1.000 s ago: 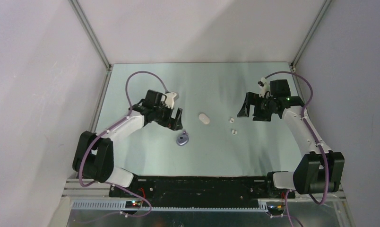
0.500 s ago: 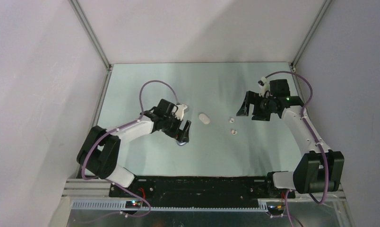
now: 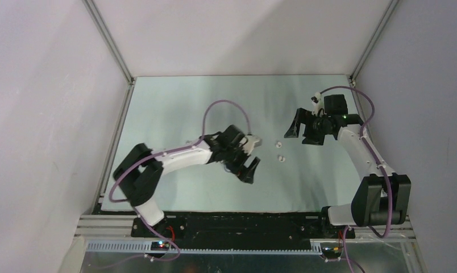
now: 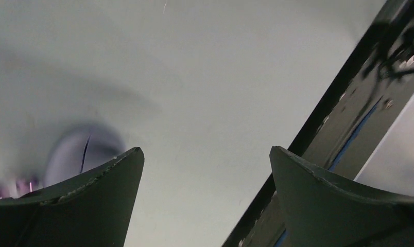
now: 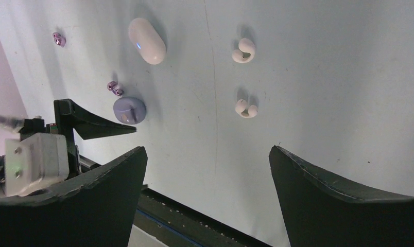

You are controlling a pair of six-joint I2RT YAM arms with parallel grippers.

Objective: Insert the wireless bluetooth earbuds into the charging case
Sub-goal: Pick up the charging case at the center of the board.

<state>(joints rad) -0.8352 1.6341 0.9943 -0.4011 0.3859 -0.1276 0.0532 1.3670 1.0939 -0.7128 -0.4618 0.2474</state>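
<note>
Over the pale tabletop [image 3: 175, 108] the wide, empty left pincer [image 4: 205, 150] has swung in near the small glossy white oval charging case [image 5: 147, 40], so nothing is grasped yet.

charging case [image 5: 147, 40]: smooth glossy white plastic. earbuds [image 5: 243, 50]: white, smooth, duller sheen. lilac disc [image 5: 129, 109]: matt plastic. tiny purple pieces [image 5: 115, 88]: shiny, metallic look. table [image 5: 323, 77]: matt pale green, faint scuffs. right gripper fingers [image 5: 344, 206]: dark matt plastic, rough edges. frame rails [image 3: 109, 45]: bare metal.
</note>
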